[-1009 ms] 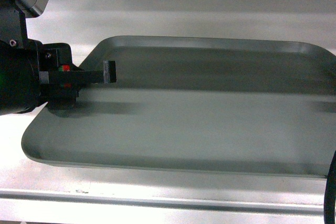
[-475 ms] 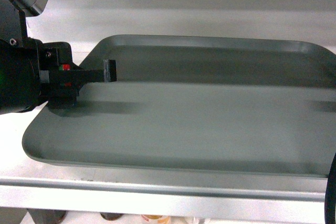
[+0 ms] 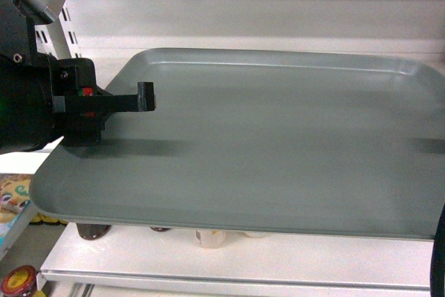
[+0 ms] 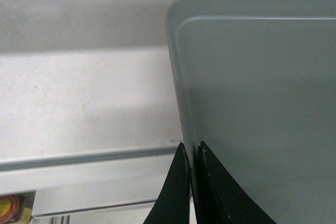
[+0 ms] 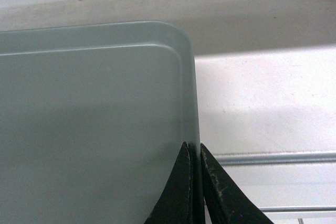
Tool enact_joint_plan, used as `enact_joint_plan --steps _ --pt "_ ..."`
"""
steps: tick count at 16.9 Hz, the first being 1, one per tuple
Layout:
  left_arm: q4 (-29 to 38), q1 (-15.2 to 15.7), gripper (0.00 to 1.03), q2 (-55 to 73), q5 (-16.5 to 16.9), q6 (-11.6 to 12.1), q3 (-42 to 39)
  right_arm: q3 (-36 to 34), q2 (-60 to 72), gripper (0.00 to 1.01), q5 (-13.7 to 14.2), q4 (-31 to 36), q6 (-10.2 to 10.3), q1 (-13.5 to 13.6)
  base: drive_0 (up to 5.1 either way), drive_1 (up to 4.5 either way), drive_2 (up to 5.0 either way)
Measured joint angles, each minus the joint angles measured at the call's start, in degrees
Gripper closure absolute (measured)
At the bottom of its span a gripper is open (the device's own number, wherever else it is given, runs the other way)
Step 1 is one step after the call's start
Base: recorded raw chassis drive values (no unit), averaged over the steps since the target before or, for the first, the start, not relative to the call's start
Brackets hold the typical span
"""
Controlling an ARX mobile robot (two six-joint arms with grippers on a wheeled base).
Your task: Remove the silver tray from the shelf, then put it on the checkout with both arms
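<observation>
The silver tray (image 3: 264,144) hangs level in the air, filling most of the head view. My left gripper (image 4: 192,153) is shut on its left rim, and in the head view it (image 3: 94,126) sits at the tray's left edge. My right gripper (image 5: 194,153) is shut on the right rim and lies outside the head view. The shelf (image 4: 84,98) is the white board under the tray's far corners, its lipped front edge (image 5: 273,158) showing beside the right jaws. The checkout is out of view.
A lower white shelf board (image 3: 243,262) shows beneath the tray's near edge, with jar tops (image 3: 208,238) just under the tray. Colourful packets (image 3: 14,196) and a red-lidded jar (image 3: 19,279) sit at the lower left. A slotted upright (image 3: 67,29) stands behind the left arm.
The tray has been drawn back from the shelf with both grippers still clamped on it. The shelf's front lip has moved up behind the tray in the head view, and a lower shelf with jars has appeared.
</observation>
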Motion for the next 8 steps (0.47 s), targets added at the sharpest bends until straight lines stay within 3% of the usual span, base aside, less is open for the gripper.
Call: enact_joint_plan --steps 8 --pt "0.07 -0.04 1.0 -0.04 -0.11 0.0 0.0 0.0 -0.26 0.99 0.17 0.11 -0.02 0.0 0.1 -3.89 4.2"
